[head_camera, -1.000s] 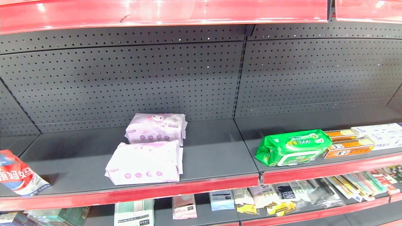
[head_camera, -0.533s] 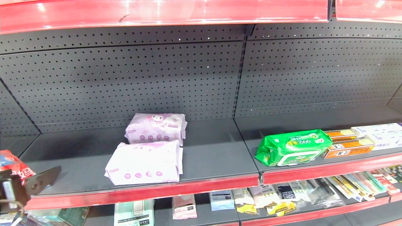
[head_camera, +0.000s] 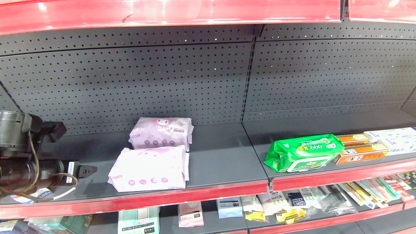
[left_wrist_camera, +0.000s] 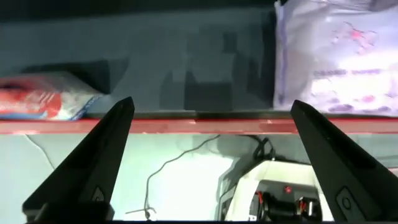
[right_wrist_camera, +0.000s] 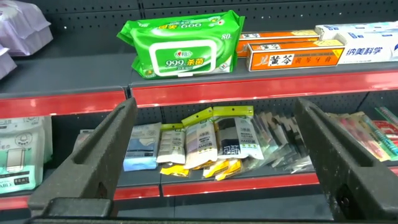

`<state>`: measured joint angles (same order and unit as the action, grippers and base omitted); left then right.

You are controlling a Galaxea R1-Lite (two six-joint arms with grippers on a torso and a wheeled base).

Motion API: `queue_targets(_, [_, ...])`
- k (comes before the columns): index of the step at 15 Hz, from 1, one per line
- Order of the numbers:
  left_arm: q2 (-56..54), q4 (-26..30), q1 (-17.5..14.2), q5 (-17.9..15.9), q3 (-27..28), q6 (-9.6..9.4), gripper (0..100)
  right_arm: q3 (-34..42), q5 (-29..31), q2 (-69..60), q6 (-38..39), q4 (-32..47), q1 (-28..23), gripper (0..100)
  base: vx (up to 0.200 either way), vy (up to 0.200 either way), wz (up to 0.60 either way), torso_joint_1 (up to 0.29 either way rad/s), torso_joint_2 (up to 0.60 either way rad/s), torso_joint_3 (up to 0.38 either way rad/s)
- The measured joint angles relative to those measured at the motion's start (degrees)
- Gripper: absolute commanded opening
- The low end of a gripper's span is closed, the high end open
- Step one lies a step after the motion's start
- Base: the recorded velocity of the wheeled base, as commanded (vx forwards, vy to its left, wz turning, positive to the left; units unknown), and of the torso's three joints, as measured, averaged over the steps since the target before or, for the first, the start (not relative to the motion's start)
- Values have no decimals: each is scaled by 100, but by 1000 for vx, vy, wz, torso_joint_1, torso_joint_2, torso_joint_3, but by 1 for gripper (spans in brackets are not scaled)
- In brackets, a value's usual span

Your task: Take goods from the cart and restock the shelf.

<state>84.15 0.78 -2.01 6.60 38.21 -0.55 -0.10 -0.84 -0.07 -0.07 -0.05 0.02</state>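
Note:
Two pink tissue packs lie on the grey shelf (head_camera: 224, 156), one at the front (head_camera: 149, 169) and one behind it (head_camera: 161, 132). My left gripper (head_camera: 83, 170) hangs at the shelf's left end, just left of the front pack, and its arm covers most of a red-and-blue bag (left_wrist_camera: 43, 99). In the left wrist view the left gripper (left_wrist_camera: 212, 104) is open and empty over the red shelf edge, with the pink pack (left_wrist_camera: 339, 56) beyond one finger. My right gripper (right_wrist_camera: 216, 106) is open and empty, facing a green wipes pack (right_wrist_camera: 180, 46).
The green wipes pack (head_camera: 304, 152) lies on the right shelf section beside orange boxes (head_camera: 360, 152) and white boxes (head_camera: 395, 136). Bare shelf lies between the pink packs and the wipes. The lower shelf (head_camera: 227, 224) holds several small packets. A red shelf front (head_camera: 169, 13) runs overhead.
My left arm has come into the head view from the lower left and now stands over the shelf's left end, hiding most of the red-and-blue bag. The goods have not moved.

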Motion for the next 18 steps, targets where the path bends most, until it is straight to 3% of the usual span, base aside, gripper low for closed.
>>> queue_targets(18, [1367,-334,-74,-41,707,-43,100,0,-2,0,0,0,2,100,0,0,0,0,0,0])
